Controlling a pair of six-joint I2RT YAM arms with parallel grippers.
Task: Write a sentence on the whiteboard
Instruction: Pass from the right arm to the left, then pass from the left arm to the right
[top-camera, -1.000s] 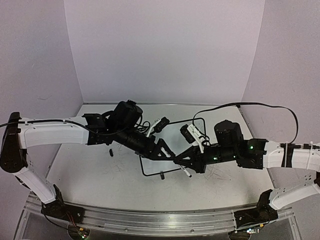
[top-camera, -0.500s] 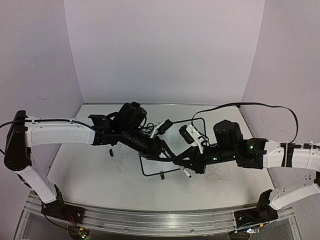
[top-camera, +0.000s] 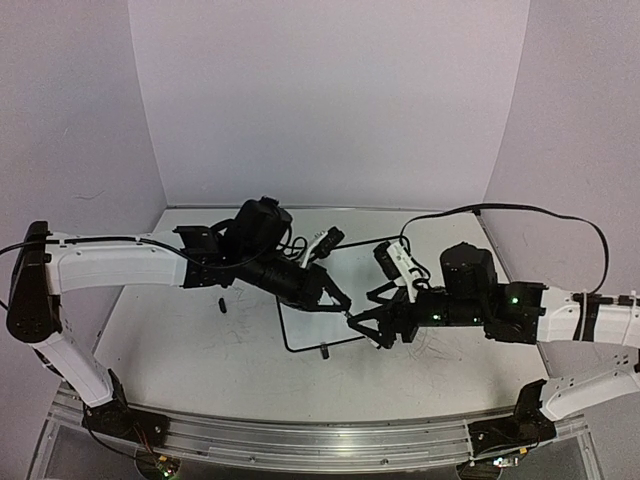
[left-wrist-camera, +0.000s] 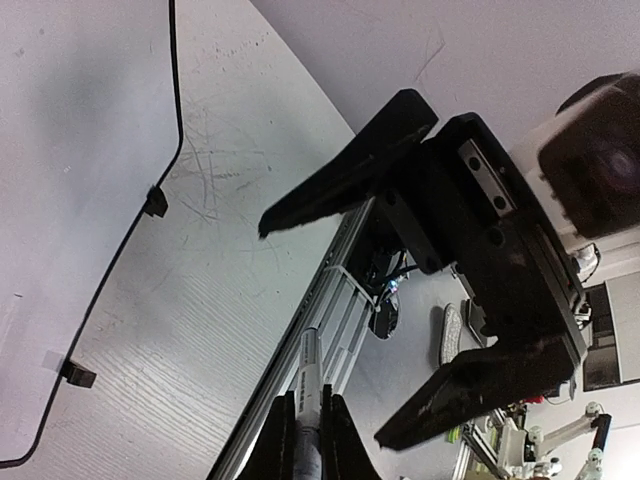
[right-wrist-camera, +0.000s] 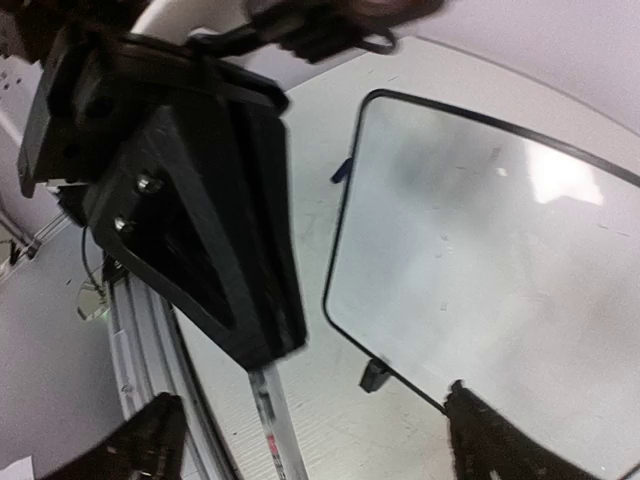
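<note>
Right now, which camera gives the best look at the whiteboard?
The right wrist view: the whiteboard fills much of the picture, frame and one foot visible. The left wrist view catches only one framed edge and two feet. In the top view it is small, partly hidden by the arms.

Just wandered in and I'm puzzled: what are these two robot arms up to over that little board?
The left gripper is shut on a marker. It meets the right gripper, whose jaws stand open, tip to tip above a small whiteboard. The part of the board that shows looks blank, so nothing is written yet.
</note>
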